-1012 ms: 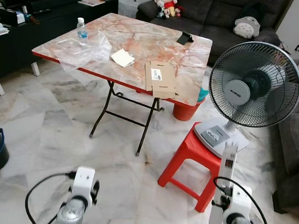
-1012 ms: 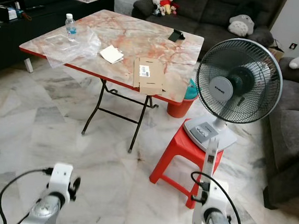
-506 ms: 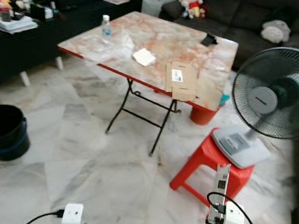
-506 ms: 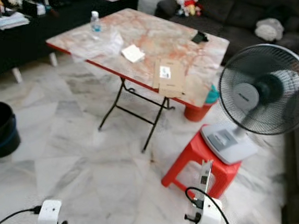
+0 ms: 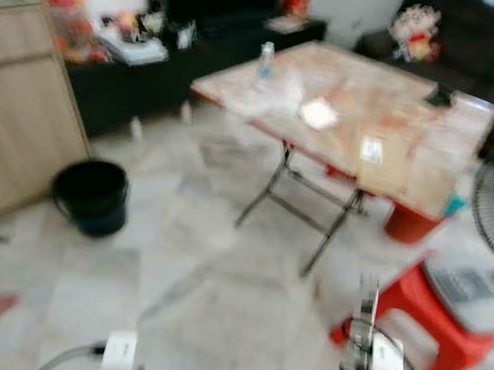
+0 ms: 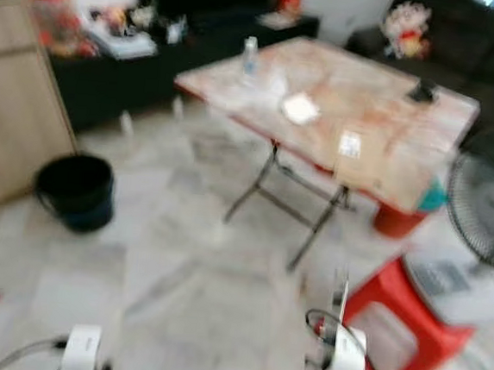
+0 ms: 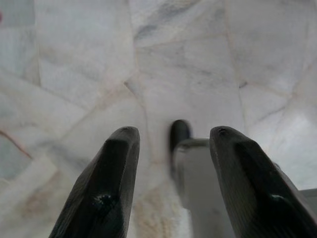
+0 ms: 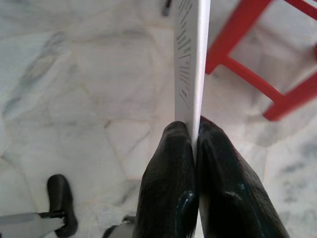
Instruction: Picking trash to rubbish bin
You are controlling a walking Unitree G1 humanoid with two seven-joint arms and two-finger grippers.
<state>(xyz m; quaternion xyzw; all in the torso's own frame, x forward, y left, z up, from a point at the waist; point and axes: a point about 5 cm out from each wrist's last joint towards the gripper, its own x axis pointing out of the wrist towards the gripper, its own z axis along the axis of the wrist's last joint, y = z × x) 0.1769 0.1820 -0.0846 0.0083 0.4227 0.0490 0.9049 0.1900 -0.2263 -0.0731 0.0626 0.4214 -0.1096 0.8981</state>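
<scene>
Pinching a thin white card-like piece of trash edge-on, the right end effector has both fingers pressed together on it, so it sticks out in front of the robot, low and right in the head view, just beside the red stool. My guess is it's held low like that to keep it out of the way while walking. The black bin sits on the marble floor well apart to the left, near a wooden cabinet, so there's ground left to cover. More trash, like a flattened cardboard piece, lies on the tabletop. The left end effector hangs with its fingers apart, holding nothing. Everything's blurry, probably mid-turn.
</scene>
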